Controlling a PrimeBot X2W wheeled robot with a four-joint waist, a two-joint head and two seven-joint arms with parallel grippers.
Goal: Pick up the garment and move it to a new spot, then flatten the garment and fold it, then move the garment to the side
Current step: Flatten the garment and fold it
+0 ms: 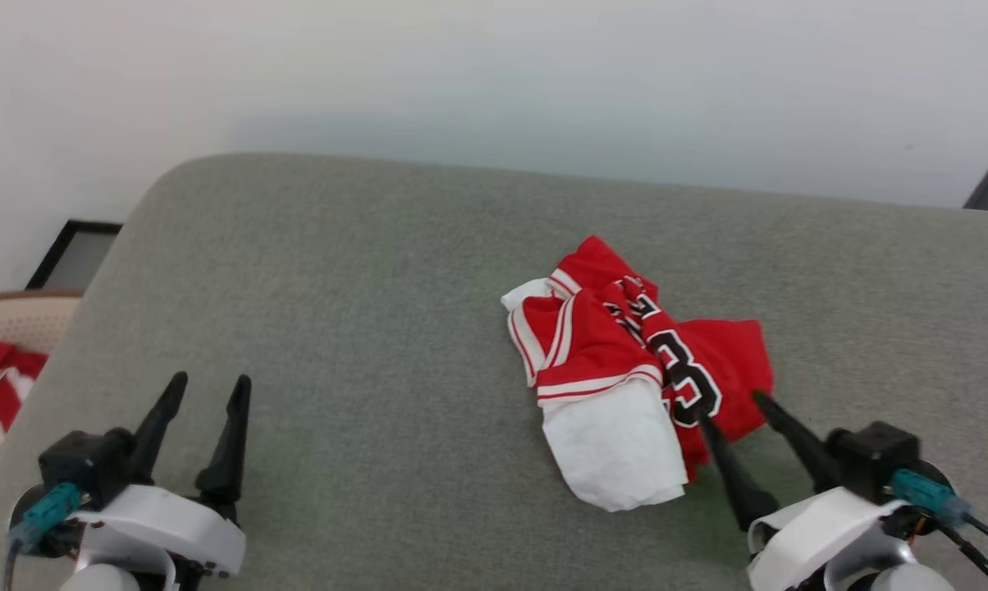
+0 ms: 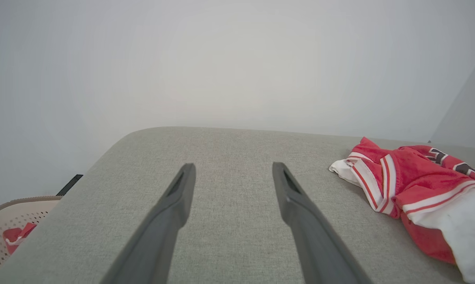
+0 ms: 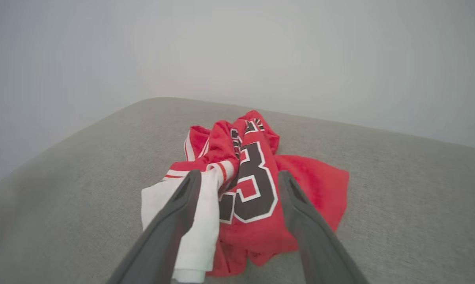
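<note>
The garment (image 1: 625, 361), a red jersey with white sleeves, striped trim and a black number print, lies crumpled right of centre on the grey cushion (image 1: 363, 312). My right gripper (image 1: 734, 407) is open at the heap's near right edge, its fingertips over the red cloth and the number. In the right wrist view the garment (image 3: 253, 185) lies between and under the spread fingers (image 3: 182, 205) of the right gripper (image 3: 237, 175), nothing pinched. My left gripper (image 1: 212, 382) stands open over bare cushion at the lower left, far from the garment (image 2: 415, 185); its spread tips (image 2: 234, 165) frame bare fabric.
A beige perforated basket (image 1: 6, 328) with red and white cloth in it stands off the cushion's left edge, also the basket (image 2: 12, 221) in the left wrist view. A pale wall rises behind. A dark frame (image 1: 71, 246) leans at the far left.
</note>
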